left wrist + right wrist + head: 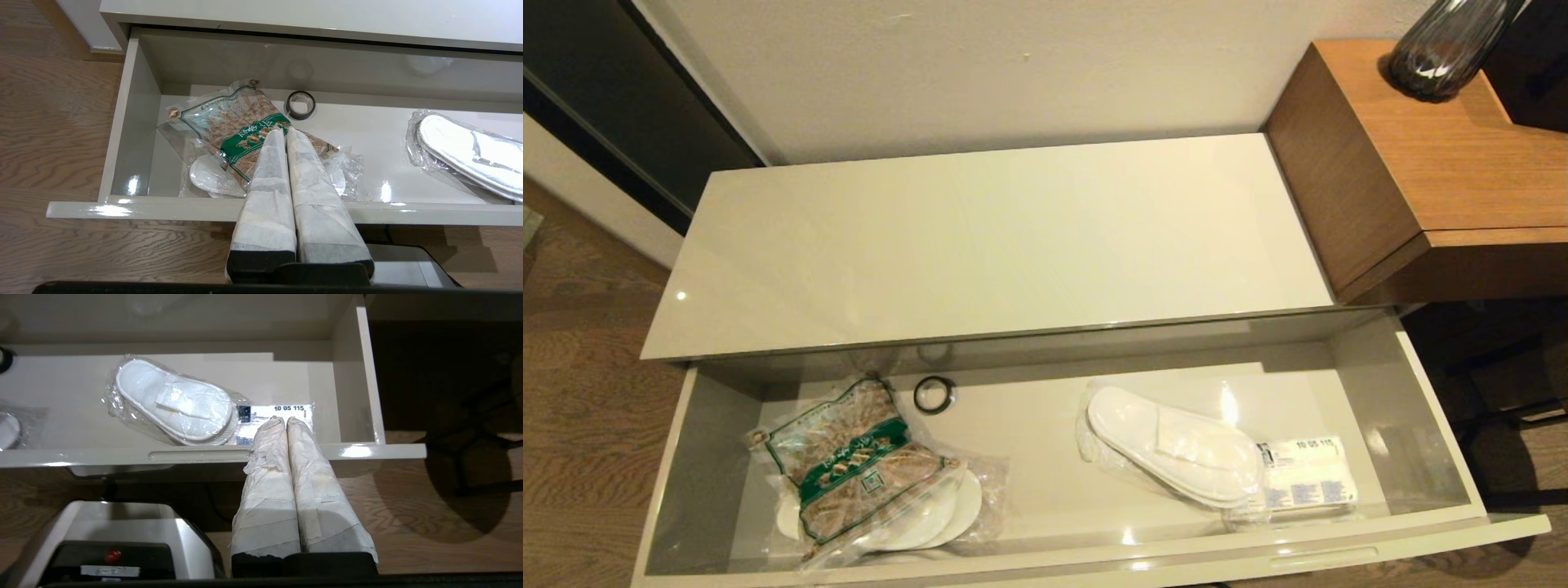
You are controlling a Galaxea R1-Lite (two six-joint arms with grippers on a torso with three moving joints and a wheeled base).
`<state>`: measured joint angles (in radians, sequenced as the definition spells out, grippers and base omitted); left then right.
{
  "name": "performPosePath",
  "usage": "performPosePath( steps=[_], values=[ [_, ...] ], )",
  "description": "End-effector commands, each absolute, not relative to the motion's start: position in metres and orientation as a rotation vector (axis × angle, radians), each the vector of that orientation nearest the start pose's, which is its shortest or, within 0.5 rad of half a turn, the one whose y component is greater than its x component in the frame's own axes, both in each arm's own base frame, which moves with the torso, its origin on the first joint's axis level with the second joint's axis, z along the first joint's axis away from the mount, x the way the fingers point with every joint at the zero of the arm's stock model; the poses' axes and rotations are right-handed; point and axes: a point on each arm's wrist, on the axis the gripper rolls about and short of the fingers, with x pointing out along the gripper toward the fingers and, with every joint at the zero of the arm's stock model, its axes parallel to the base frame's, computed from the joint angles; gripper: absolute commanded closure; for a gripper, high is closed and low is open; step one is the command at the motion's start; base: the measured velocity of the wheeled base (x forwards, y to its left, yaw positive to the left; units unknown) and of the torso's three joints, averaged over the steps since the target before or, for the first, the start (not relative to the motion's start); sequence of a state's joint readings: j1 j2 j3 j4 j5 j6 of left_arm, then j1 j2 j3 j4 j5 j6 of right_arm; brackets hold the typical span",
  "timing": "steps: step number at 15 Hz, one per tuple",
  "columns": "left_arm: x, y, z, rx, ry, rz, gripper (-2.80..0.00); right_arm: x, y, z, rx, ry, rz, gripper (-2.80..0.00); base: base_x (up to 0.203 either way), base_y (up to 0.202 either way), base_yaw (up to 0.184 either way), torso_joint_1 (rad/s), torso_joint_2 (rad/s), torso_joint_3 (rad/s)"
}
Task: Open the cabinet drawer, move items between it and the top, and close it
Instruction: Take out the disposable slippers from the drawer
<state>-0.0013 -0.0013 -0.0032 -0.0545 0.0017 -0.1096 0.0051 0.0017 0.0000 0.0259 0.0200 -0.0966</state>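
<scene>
The cabinet drawer (1450,457) stands pulled out below the bare cream top (996,245). In its right half lie wrapped white slippers (1176,445) (175,402) with a white blue-labelled packet (1307,482) (288,412) beside them. More wrapped slippers (931,514) (208,179) lie at the left under a green-labelled bag. Neither arm shows in the head view. My left gripper (284,130) hangs shut and empty in front of the drawer's left half. My right gripper (284,419) hangs shut and empty before the drawer's right front, near a handle slot (200,455).
A green-labelled bag of brown contents (858,469) and a small black ring (934,394) lie in the drawer's left half. A taller brown wood-grain block (1421,155) with a dark vase (1445,49) adjoins the top's right end. Wooden floor (580,425) surrounds the cabinet.
</scene>
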Motion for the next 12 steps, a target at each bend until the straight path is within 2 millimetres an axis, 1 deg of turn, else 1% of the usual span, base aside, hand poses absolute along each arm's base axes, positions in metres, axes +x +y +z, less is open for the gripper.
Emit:
performPosePath(
  steps=[1, 5, 6, 7, 8, 10, 11, 12],
  values=[
    [-0.023, 0.000, 0.082, -0.111, -0.058, -0.003, 0.00, -0.023, 0.000, 0.073, -0.113, 0.028, 0.029, 0.00, 0.000, 0.000, 0.000, 0.000, 0.00, 0.000],
    [-0.023, 0.000, 0.082, -0.111, -0.058, -0.002, 0.00, -0.023, 0.000, 0.073, -0.070, 0.024, 0.016, 0.00, 0.000, 0.000, 0.000, 0.000, 0.00, 0.000],
    [-0.023, 0.000, 0.082, -0.111, -0.058, -0.003, 0.00, -0.023, 0.000, 0.077, -0.071, 0.004, 0.010, 0.00, 0.000, 0.000, 0.000, 0.000, 0.00, 0.000],
    [-0.023, 0.000, 0.082, -0.111, -0.058, -0.002, 0.00, -0.027, 0.000, 0.091, -0.074, -0.023, 0.001, 0.00, 0.000, 0.000, 0.000, 0.000, 0.00, 0.000],
    [-0.023, 0.000, 0.082, -0.111, -0.058, -0.002, 0.00, -0.030, 0.000, 0.112, -0.071, -0.038, -0.006, 0.00, 0.000, 0.000, 0.000, 0.000, 0.00, 0.000],
    [-0.023, 0.000, 0.082, -0.111, -0.058, -0.002, 0.00, -0.037, -0.001, 0.167, -0.031, -0.104, -0.039, 0.00, 0.000, 0.000, 0.000, 0.000, 0.00, 0.000],
    [-0.023, 0.000, 0.082, -0.111, -0.058, -0.002, 0.00, -0.044, -0.002, 0.199, -0.004, -0.146, -0.084, 0.00, 0.000, 0.000, 0.000, 0.000, 0.00, 0.000],
    [-0.023, 0.000, 0.082, -0.111, -0.058, -0.003, 0.00, -0.052, -0.002, 0.224, 0.017, -0.146, -0.122, 0.00, 0.000, 0.000, 0.000, 0.000, 0.00, 0.000]
  ],
)
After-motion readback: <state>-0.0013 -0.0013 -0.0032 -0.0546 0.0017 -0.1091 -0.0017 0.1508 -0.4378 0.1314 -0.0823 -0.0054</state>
